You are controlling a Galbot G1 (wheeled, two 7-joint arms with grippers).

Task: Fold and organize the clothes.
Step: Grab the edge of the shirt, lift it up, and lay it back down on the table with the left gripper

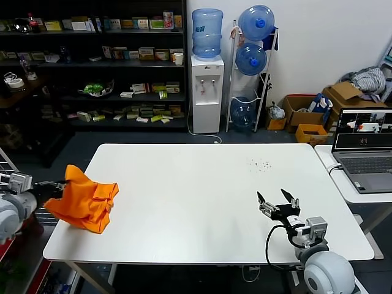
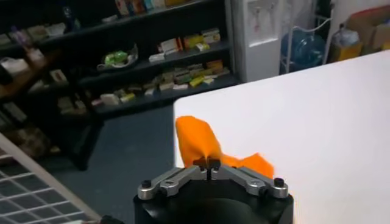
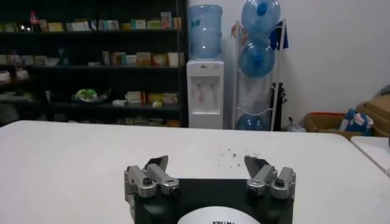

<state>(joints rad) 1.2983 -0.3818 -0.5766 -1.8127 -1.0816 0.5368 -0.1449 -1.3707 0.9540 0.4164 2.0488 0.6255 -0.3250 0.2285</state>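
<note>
Jaws first: the left gripper (image 2: 209,164) has its fingers pressed together on a fold of the orange shirt (image 1: 84,199), while the right gripper (image 1: 277,202) stands with its fingers spread wide and nothing between them. That right gripper hovers low over the near right part of the white table (image 1: 202,184), pointing away toward the far edge, well apart from the shirt. The left gripper reaches in from beyond the table's left edge, and the shirt hangs bunched from its pinch, a peak of cloth rising at the grip and the rest draping down onto the near left corner of the table. The bundle runs longest from that peak near the left edge down and rightward to a lower point resting on the tabletop; part of it overhangs the edge. No lettering shows on the crumpled fabric. Farther out, a scatter of small dark specks (image 1: 261,164) lies on the table's far right area. To the right, on a separate surface, an open laptop (image 1: 363,150) faces the room. Beyond the table stand dark shelves (image 1: 92,61), a water dispenser (image 1: 205,79) and cardboard boxes (image 1: 306,113).
</note>
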